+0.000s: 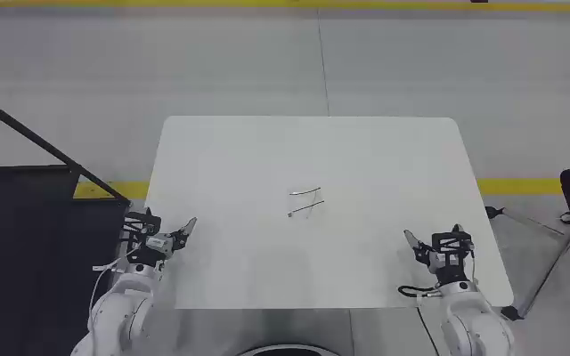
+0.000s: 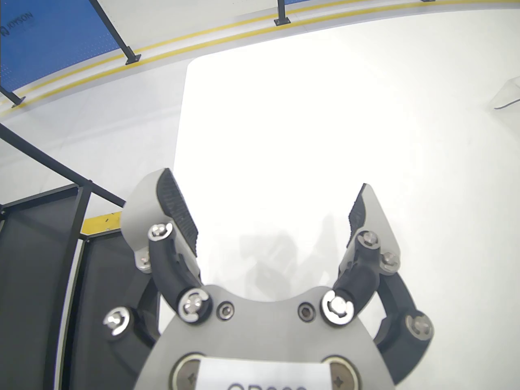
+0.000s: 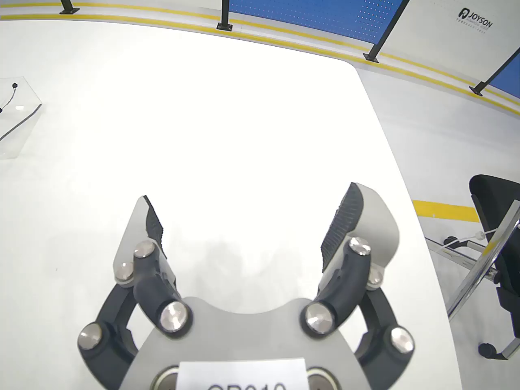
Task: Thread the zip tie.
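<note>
The zip tie [image 1: 306, 205] appears in the top view as 2 thin dark lines near the middle of the tabletop [image 1: 232, 178] — too small to tell head from tail, or whether they join. The right wrist view's edge cuts off the clear plate [image 3: 12, 146] beneath it — the left wrist view's edge leaves a mere corner.

Bright, even light washes the white table [image 2: 308, 123] almost to glare. Faint, soft shadows lie on the table under the left gripper [image 2: 264, 178] and the right gripper [image 3: 248, 191]. Beyond the table, the yellow floor line [image 2: 203, 36] bows with lens distortion.
</note>
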Controlling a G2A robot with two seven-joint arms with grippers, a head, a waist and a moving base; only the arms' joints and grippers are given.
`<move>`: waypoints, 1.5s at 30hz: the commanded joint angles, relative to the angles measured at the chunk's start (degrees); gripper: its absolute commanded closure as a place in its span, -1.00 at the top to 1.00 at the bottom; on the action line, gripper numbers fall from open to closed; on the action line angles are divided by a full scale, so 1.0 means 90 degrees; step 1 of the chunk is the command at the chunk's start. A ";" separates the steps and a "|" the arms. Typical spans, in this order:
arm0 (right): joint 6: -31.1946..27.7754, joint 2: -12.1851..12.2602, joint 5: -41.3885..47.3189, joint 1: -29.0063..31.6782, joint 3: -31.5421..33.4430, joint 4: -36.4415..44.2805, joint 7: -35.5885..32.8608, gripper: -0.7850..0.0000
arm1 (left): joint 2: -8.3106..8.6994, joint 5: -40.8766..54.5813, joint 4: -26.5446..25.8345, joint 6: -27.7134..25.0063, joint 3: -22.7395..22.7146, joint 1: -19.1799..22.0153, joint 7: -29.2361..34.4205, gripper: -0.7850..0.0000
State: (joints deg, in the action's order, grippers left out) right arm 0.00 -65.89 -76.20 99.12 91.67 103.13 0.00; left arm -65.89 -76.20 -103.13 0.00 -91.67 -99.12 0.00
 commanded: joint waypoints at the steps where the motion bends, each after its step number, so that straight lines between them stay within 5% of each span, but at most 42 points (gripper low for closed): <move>1: 0.0000 0.0000 0.0000 0.0000 0.0000 0.0000 0.0000 1.00 | 0.0000 0.0000 0.0000 0.0000 0.0000 0.0000 0.0000 1.00; 15: 0.0000 0.0000 0.0000 0.0000 0.0000 0.0000 0.0000 1.00 | 0.0000 0.0000 0.0000 0.0000 0.0000 0.0000 0.0000 1.00; 18: -0.0599 0.0019 0.0218 -0.0065 0.0028 0.0002 -0.0068 1.00 | 0.0001 0.0028 0.0089 -0.0252 0.0010 0.0045 -0.0226 1.00; 25: -0.1662 0.0071 0.0679 -0.0360 0.0143 0.0321 -0.0944 1.00 | 0.0041 0.0508 0.0220 -0.1302 -0.0200 0.0289 -0.0213 1.00; 34: -0.3341 0.0154 0.2367 -0.1436 -0.0151 0.0371 -0.3061 1.00 | 0.0115 0.1655 0.0460 -0.2990 -0.0464 0.0759 0.0009 1.00; 39: -0.4013 0.0190 0.3885 -0.2177 -0.0475 -0.0143 -0.4176 1.00 | 0.0158 0.1958 0.0594 -0.3550 -0.0600 0.0866 0.0189 1.00; 45: -0.4028 0.0193 0.3984 -0.2216 -0.0471 -0.0187 -0.4223 1.00 | 0.0158 0.1958 0.0594 -0.3550 -0.0600 0.0866 0.0189 1.00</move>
State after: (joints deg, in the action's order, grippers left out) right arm -36.26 -64.15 -40.30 79.17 87.43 101.44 -38.02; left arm -64.47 -58.58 -97.78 -31.94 -97.07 -91.33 1.70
